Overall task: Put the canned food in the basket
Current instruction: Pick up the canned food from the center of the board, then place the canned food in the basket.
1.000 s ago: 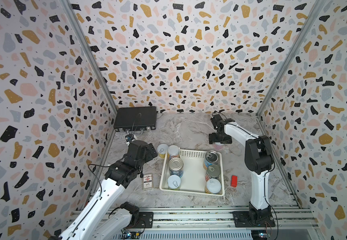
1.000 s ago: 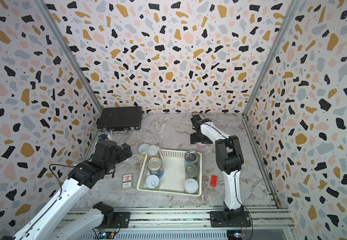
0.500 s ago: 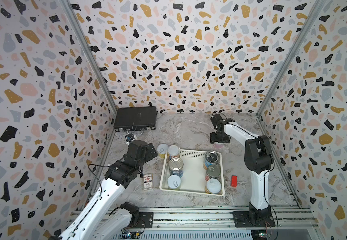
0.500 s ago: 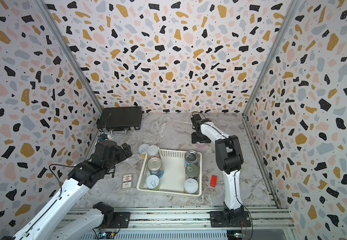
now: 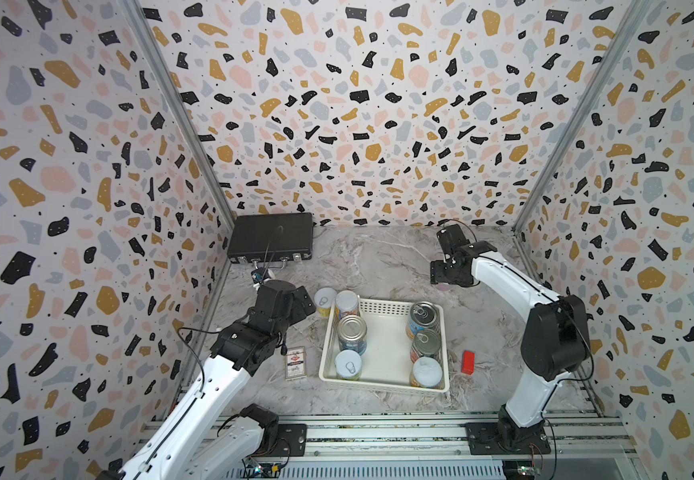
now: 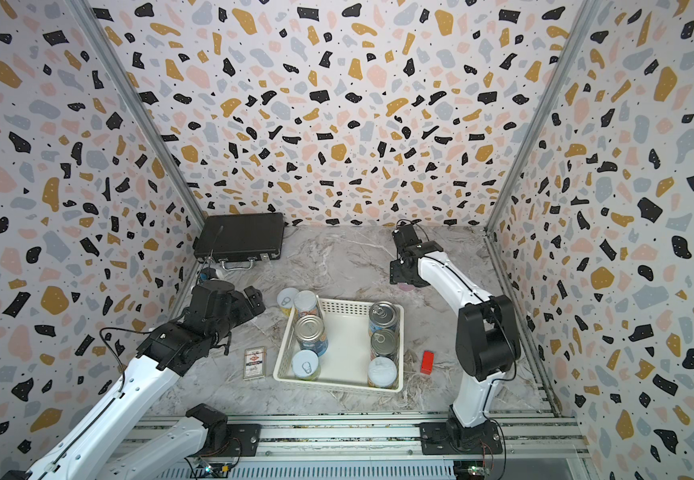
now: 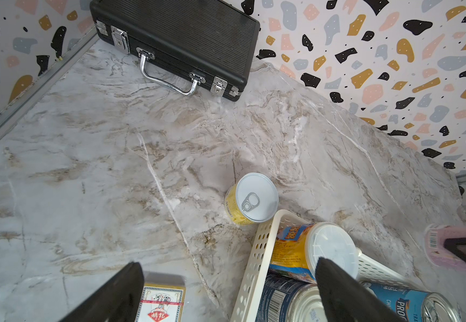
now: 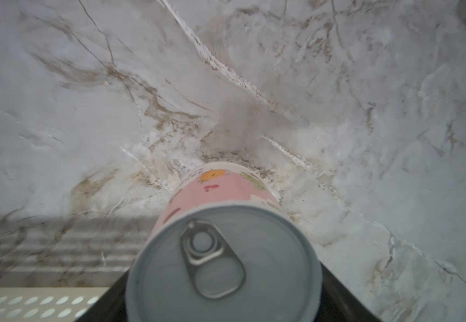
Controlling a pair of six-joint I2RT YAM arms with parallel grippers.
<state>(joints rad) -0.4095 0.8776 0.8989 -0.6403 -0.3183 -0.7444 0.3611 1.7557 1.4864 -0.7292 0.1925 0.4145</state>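
The white basket [image 5: 382,384] sits mid-table with several upright cans in it, among them a silver-topped blue one [image 5: 352,332] and a yellow-labelled one with a white lid [image 7: 310,251] in its far left corner. A yellow can [image 5: 325,300] [image 7: 251,198] stands on the table just outside that corner. My right gripper [image 5: 447,277] [image 8: 223,278] is shut on a pink can [image 8: 223,251] [image 7: 443,245] behind the basket's far right corner; I cannot tell whether the can is off the table. My left gripper [image 5: 301,301] [image 7: 229,267] hangs open and empty, left of the yellow can.
A black briefcase [image 5: 270,237] lies at the back left against the wall. A flat card box [image 5: 296,363] lies left of the basket, and a small red block [image 5: 468,362] lies to its right. Patterned walls close in three sides.
My right gripper's jaws have closed onto the pink can. The left arm has stayed where it was, still open.
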